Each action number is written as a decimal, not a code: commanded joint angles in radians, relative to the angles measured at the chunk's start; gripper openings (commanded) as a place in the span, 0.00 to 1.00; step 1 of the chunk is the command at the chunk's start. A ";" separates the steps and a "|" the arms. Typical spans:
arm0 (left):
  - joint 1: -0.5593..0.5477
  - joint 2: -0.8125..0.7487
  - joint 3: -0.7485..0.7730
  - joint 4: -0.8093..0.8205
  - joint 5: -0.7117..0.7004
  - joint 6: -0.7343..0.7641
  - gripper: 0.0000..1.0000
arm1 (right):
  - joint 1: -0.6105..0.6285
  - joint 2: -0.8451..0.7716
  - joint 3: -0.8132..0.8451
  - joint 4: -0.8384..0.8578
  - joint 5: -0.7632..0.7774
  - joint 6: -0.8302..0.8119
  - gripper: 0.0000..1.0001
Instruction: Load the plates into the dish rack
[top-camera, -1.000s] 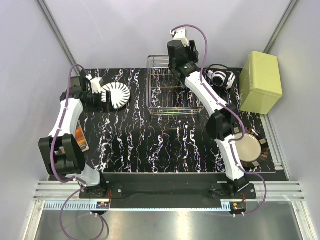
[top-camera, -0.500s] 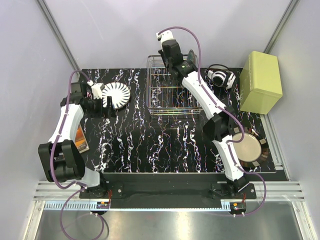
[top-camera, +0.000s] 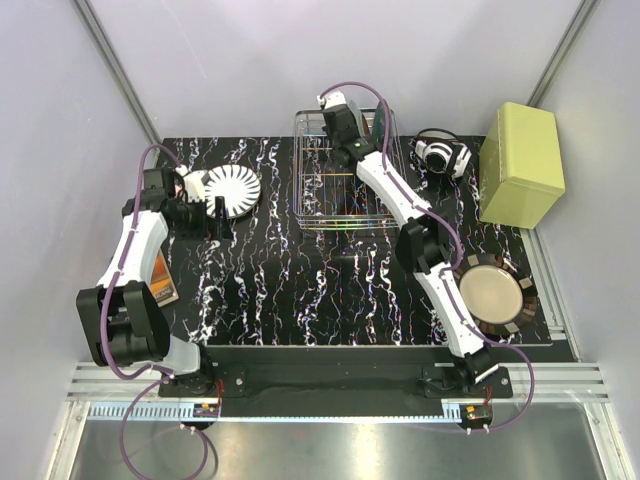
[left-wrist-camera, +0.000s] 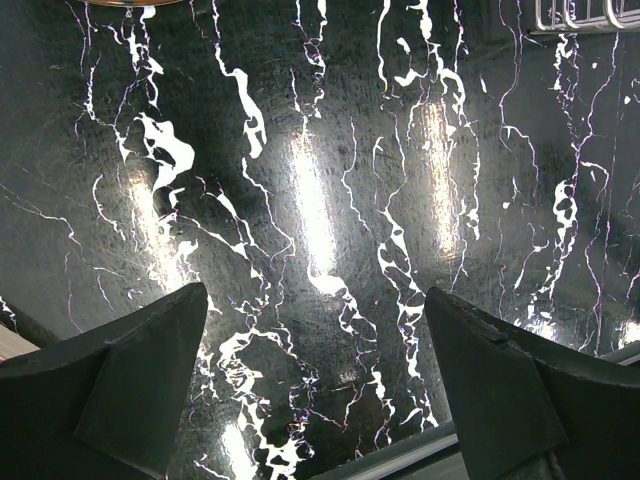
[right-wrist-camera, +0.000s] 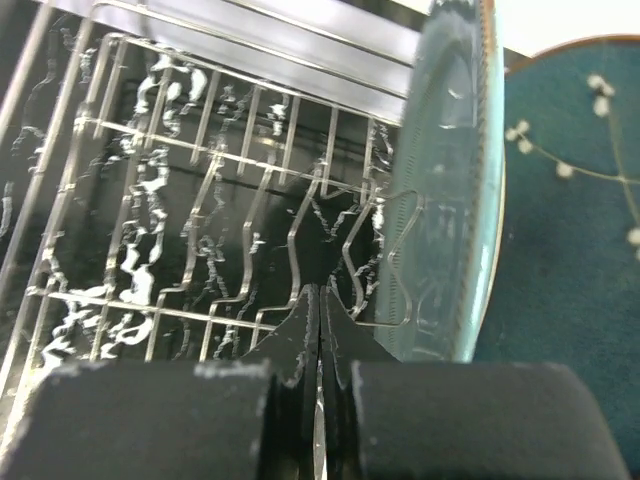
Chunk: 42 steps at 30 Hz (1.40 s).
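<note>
**Two plates standing in the rack, two lying on the table**

Nearest the arms' bases, at the right side of the black marbled table, the beige plate with the dark brown rim is lying flat on a dark underlay whose kind I cannot make out. It is sitting well apart from the dish rack.

Farther back on the left, the left gripper is hovering over bare tabletop with its jaws spread wide and nothing between them. A corner of the rack is showing at the upper right of its wrist view. Just beyond it, the white plate with black radial stripes is lying flat on the table, to the left of the rack and apart from it.

At the far middle of the table the silver wire rack is standing, and the right arm is reaching over it. The right gripper is hanging above the rack's wires with its jaws pressed together, holding nothing. Just to its right, the pale green-blue plate is standing on edge among the wires in the far right part of the rack. The dark teal plate with white flecks is standing close behind it.

Right of the rack, the yellow-green box is sitting by the table's edge.
</note>
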 joint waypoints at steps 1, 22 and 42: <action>0.004 -0.033 -0.008 0.017 0.006 -0.008 0.96 | -0.049 -0.038 0.068 0.059 0.073 0.025 0.00; 0.006 0.128 0.182 0.173 -0.302 -0.040 0.99 | -0.048 -0.116 0.094 0.033 -0.068 0.048 0.16; -0.027 0.786 0.798 0.078 -0.065 0.167 0.73 | -0.012 -0.328 -0.066 -0.204 -0.585 0.142 0.86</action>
